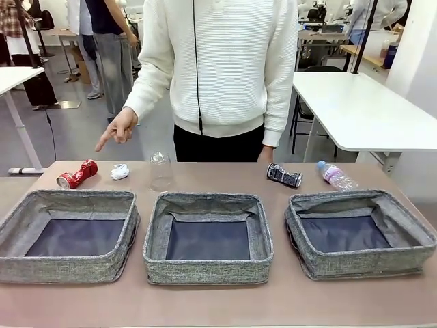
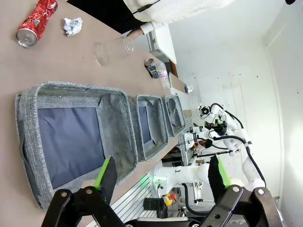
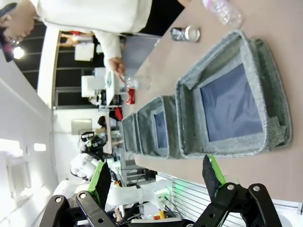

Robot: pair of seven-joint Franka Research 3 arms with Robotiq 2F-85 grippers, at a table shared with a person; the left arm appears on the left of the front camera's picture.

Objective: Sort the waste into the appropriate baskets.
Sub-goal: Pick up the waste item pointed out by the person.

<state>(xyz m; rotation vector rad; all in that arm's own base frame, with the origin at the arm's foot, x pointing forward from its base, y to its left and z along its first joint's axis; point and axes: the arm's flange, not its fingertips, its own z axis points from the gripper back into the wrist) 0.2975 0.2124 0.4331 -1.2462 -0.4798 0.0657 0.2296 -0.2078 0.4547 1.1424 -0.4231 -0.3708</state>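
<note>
Three grey baskets stand in a row: left [image 1: 68, 202], middle [image 1: 208, 203], right [image 1: 358, 200], all with nothing in them. Behind them lie a crushed red can [image 1: 76, 174], a white paper wad [image 1: 120, 171], a clear plastic cup [image 1: 161, 171], a crushed dark can [image 1: 284, 175] and a small bottle with a pink label [image 1: 336, 175]. My left gripper [image 2: 161, 177] hangs open over the near edge by the left basket [image 2: 71, 94]; the red can [image 2: 35, 21] lies beyond. My right gripper [image 3: 155, 177] hangs open near the right basket [image 3: 232, 56].
A person in a white sweater stands at the far side, one hand [image 1: 119, 128] pointing down above the red can, the other hand behind the dark can. White tables stand farther back. Bare tabletop [image 1: 218, 304] runs along the front of the baskets.
</note>
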